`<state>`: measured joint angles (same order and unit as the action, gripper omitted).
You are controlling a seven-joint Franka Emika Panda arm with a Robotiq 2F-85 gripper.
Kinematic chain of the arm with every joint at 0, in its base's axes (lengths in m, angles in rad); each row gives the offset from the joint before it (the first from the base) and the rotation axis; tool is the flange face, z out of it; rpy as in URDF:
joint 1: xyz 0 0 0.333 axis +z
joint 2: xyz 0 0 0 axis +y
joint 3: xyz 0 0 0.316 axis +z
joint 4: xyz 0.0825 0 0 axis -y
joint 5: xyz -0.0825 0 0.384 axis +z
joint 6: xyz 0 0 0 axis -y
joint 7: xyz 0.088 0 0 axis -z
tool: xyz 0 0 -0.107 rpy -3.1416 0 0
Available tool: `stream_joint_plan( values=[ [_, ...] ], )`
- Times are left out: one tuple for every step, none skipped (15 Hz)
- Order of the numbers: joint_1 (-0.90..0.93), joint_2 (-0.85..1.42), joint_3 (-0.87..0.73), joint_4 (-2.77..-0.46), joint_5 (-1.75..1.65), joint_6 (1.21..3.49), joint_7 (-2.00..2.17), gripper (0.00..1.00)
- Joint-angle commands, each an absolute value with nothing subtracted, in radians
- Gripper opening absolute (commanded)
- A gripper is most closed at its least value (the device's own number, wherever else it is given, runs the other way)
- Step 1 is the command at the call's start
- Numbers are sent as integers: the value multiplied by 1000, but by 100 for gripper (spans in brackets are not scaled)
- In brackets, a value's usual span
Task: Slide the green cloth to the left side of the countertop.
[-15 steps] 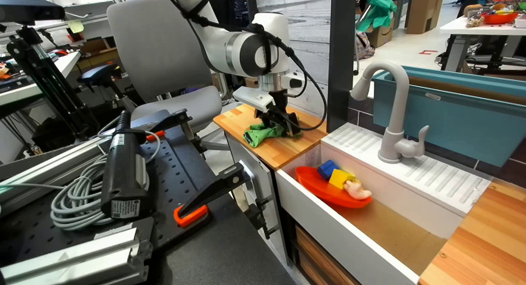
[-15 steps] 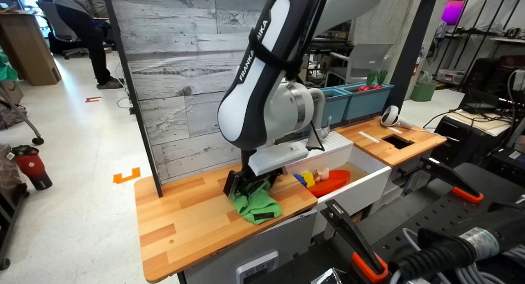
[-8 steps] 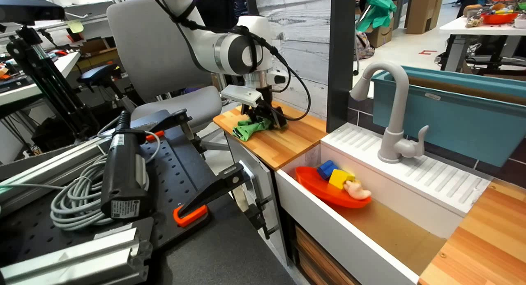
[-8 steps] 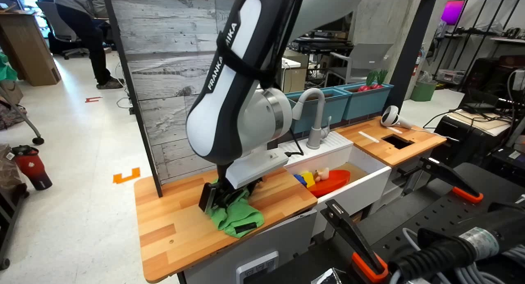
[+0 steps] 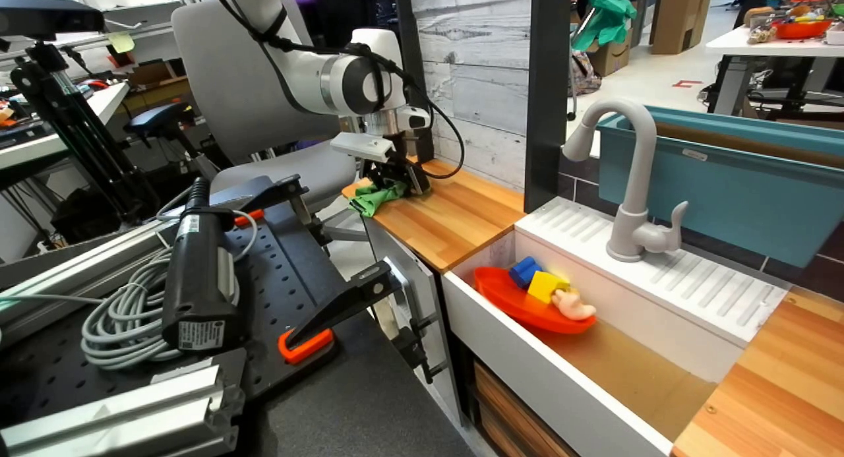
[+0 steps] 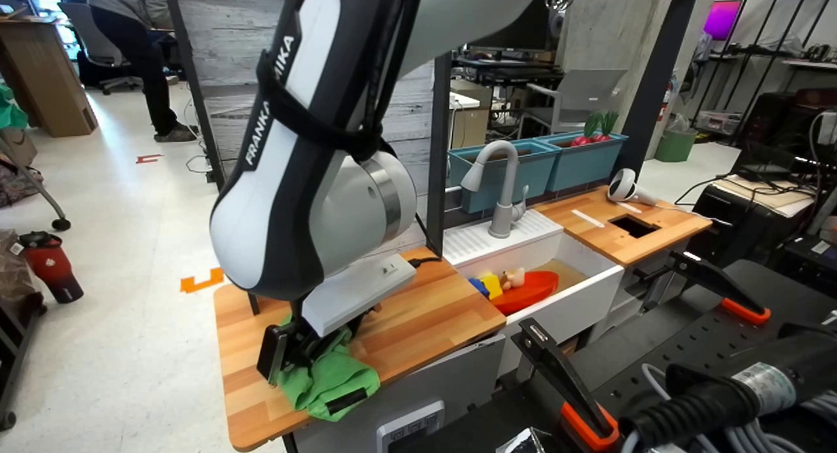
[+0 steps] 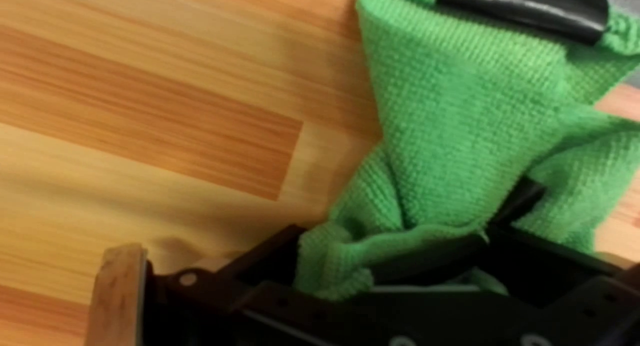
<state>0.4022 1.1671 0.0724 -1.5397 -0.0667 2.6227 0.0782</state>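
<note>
Gripper (image 7: 395, 236), one, black: set low over the wooden countertop (image 6: 418, 309), jaws open around a gathered fold of green cloth (image 7: 460, 116), tips hidden in the bunching; the low carriage presumably lets the load slide rather than lift. Green cloth: soft, ribbed weave, crumpled, pleats converging on the gripper; fabric shows on both sides of it, likely so the whole piece follows. A smooth, glossy black strip (image 7: 525, 6) marks the front end, lapping over the countertop's front edge, where it might droop or catch. Location: near the countertop end away from the sink (image 6: 569, 316), a position that seems to answer the task nearly or wholly. Countertop: pale and reddish strips, rounded corner. Sink: white, straight-walled, well apart from the cloth, with a red boat-shaped dish (image 5: 521, 312), yellow block (image 5: 546, 287) and blue block (image 5: 525, 271), apparently stowed clear of the route. Beyond: grey faucet (image 5: 636, 173), curved neck
</note>
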Motion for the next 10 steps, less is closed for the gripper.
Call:
stream_joint_plan(
  values=[
    [420, 1220, 89, -1474, -85, 2585, 78, 100],
    [422, 1215, 94, -1475, -83, 2578, 79, 100],
    [423, 1205, 99, -1483, -79, 2574, 80, 100],
    [420, 1193, 109, -1494, -75, 2570, 77, 100],
    [421, 1175, 117, -1515, -74, 2571, 77, 100],
    [423, 1161, 123, -1531, -74, 2573, 79, 100],
    [423, 1139, 131, -1556, -73, 2580, 79, 100],
    [425, 1125, 136, -1573, -73, 2590, 82, 100],
    [425, 1102, 141, -1600, -75, 2603, 81, 100],
    [424, 1078, 145, -1627, -75, 2616, 81, 100]
  ],
)
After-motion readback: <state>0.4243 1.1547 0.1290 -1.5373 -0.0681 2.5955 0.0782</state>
